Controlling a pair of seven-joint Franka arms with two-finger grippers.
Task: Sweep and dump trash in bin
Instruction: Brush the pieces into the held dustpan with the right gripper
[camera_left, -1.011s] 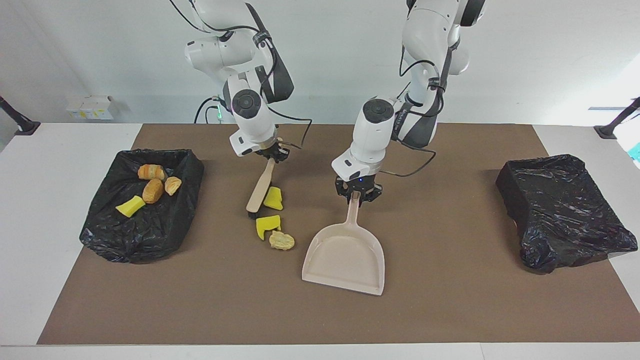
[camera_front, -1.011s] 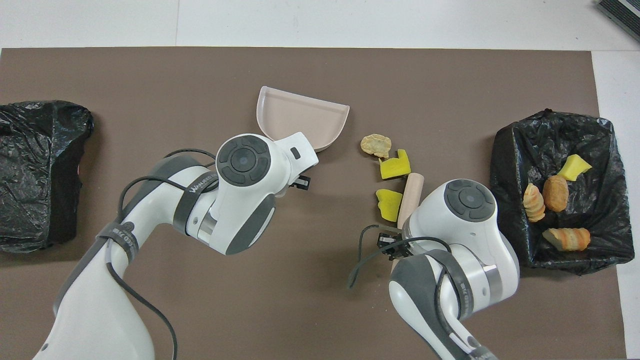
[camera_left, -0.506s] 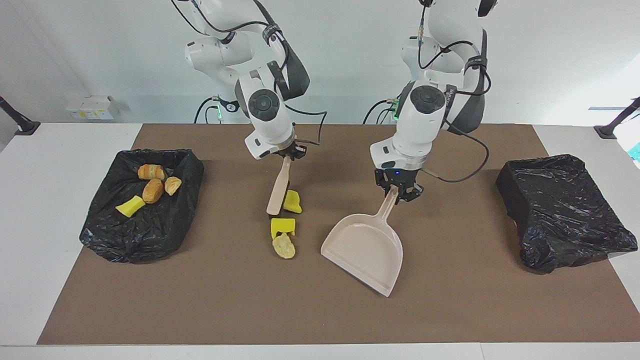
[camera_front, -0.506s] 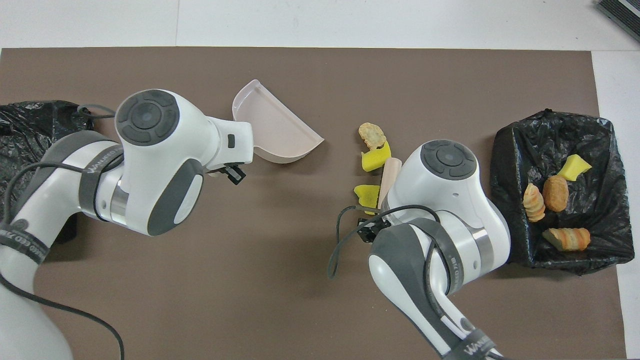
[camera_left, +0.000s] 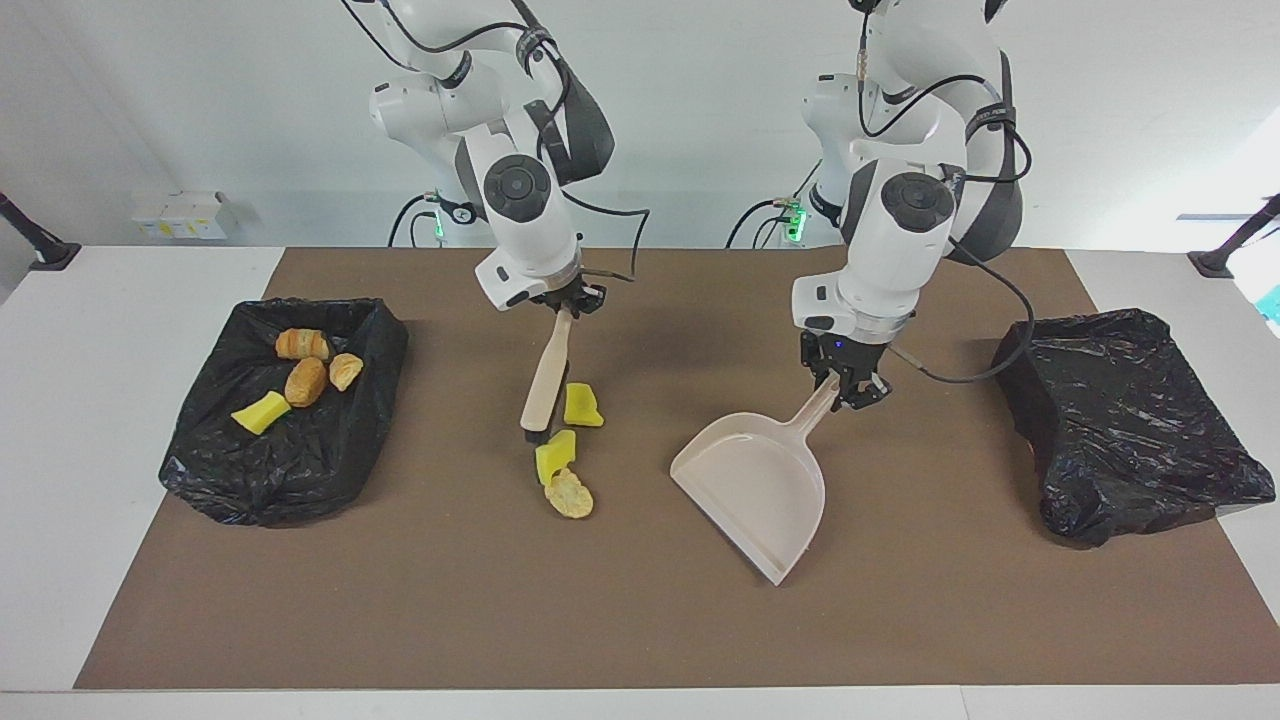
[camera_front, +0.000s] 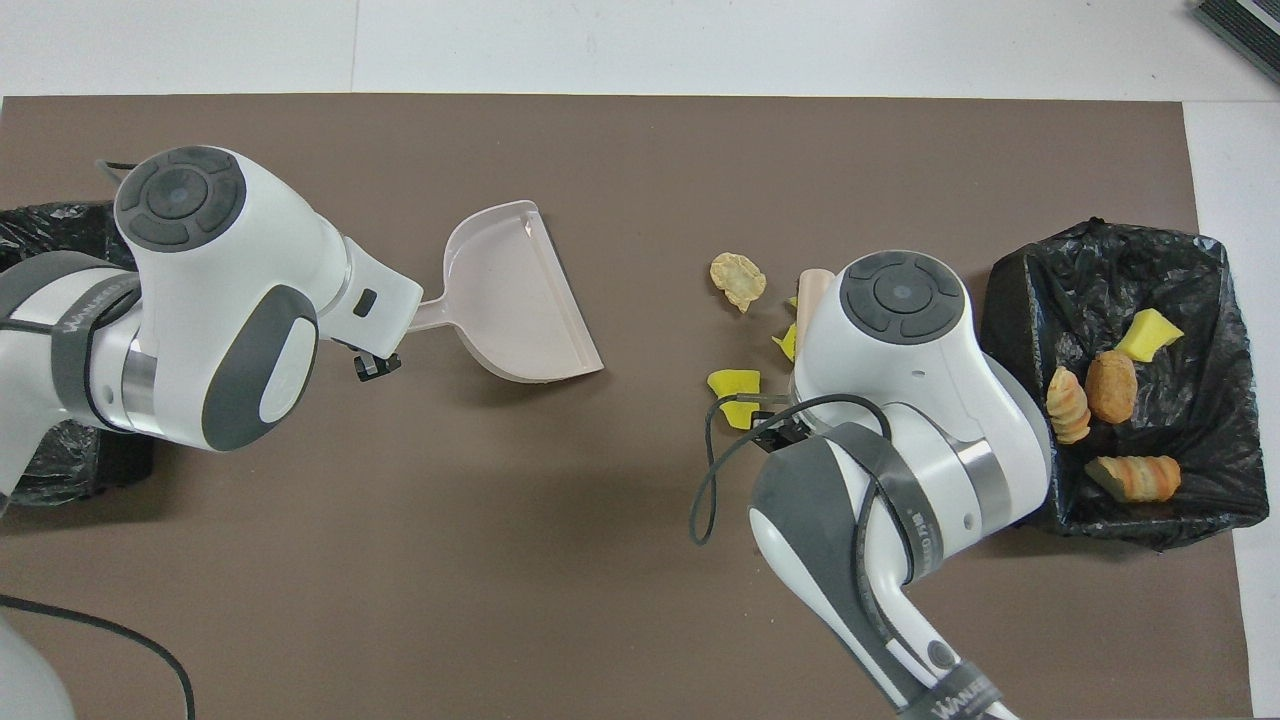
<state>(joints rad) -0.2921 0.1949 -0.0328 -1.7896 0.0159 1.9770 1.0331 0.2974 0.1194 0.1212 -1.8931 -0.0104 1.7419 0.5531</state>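
Two white robot arms reach down over the table.
The left gripper (camera_left: 838, 388) and right gripper (camera_left: 566, 304) are both clamped closed, wrists angled downward.

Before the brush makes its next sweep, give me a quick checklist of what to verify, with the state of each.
1. Right gripper shut on the brush handle: ok.
2. Left gripper shut on the dustpan handle: ok.
3. Brush head down beside the loose trash: not ok, raised above the mat near two yellow chunks.
4. Dustpan mouth facing the trash: ok, but a stretch of bare mat separates them.
5. Dustpan lip flat on the mat: cannot tell.
6. All trash in the bin at the right arm's end: not ok, two yellow chunks and a tan lump remain on the mat.
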